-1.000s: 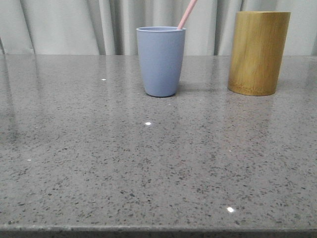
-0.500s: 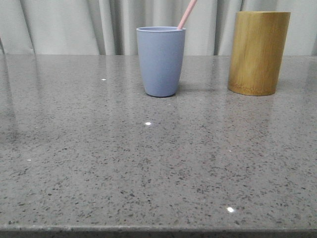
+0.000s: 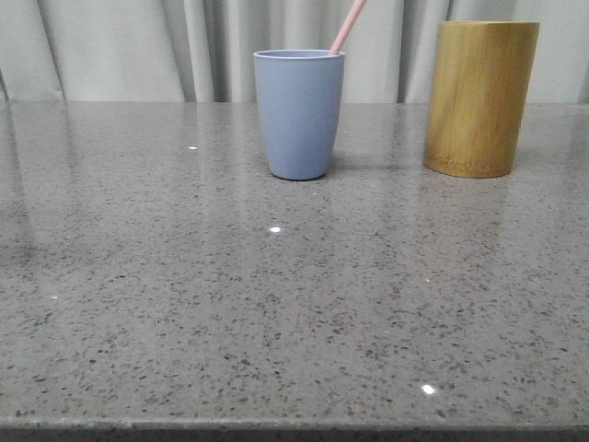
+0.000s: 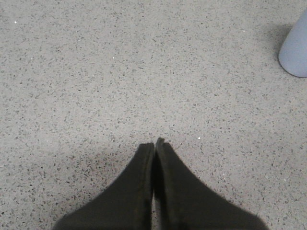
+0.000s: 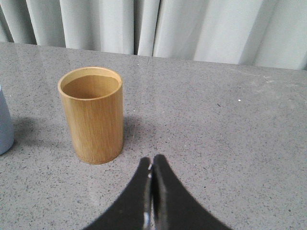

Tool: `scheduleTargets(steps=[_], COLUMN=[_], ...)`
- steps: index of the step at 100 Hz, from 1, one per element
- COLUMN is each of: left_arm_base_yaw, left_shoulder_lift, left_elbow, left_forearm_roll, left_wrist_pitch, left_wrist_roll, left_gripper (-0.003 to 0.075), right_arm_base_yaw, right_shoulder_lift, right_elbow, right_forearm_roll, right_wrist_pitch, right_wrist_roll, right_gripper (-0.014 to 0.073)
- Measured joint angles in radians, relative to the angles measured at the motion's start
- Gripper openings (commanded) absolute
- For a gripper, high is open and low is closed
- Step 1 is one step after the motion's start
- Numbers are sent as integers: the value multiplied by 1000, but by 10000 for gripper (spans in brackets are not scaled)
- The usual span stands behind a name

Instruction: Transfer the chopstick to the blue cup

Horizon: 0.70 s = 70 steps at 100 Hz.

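The blue cup point(image 3: 298, 114) stands upright at the back middle of the grey stone table. A pale pink chopstick point(image 3: 348, 26) leans out of it to the right and runs off the top of the front view. The cup's edge also shows in the left wrist view point(image 4: 296, 50) and in the right wrist view point(image 5: 5, 125). My left gripper point(image 4: 154, 142) is shut and empty above bare table, well away from the cup. My right gripper point(image 5: 152, 159) is shut and empty, just short of the bamboo holder point(image 5: 93, 115). Neither gripper shows in the front view.
The yellow-brown bamboo holder point(image 3: 480, 98) stands upright at the back right, to the right of the blue cup; its inside looks empty in the right wrist view. A pale curtain point(image 3: 138, 46) hangs behind the table's far edge. The table's front edge point(image 3: 294, 427) is near.
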Motion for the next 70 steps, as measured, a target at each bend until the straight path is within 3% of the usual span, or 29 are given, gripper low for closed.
scheduleTargets(steps=[15, 30, 53, 70], left_arm_base_yaw=[0, 0, 0, 0], left_shoulder_lift=[-30, -150, -451, -696], left_elbow=[44, 178, 569, 835], left_forearm_roll=[4, 6, 33, 56], left_wrist_pitch=[-51, -234, -587, -744], left_wrist_roll=[0, 0, 0, 0], left_gripper=[-19, -19, -19, -19], right_arm_base_yaw=[0, 0, 0, 0], right_shoulder_lift=[0, 0, 0, 0], right_elbow=[0, 0, 0, 0], right_forearm_roll=[0, 0, 0, 0], right_wrist_pitch=[0, 0, 0, 0], right_wrist_roll=[0, 0, 0, 2], right_gripper=[-67, -67, -67, -67])
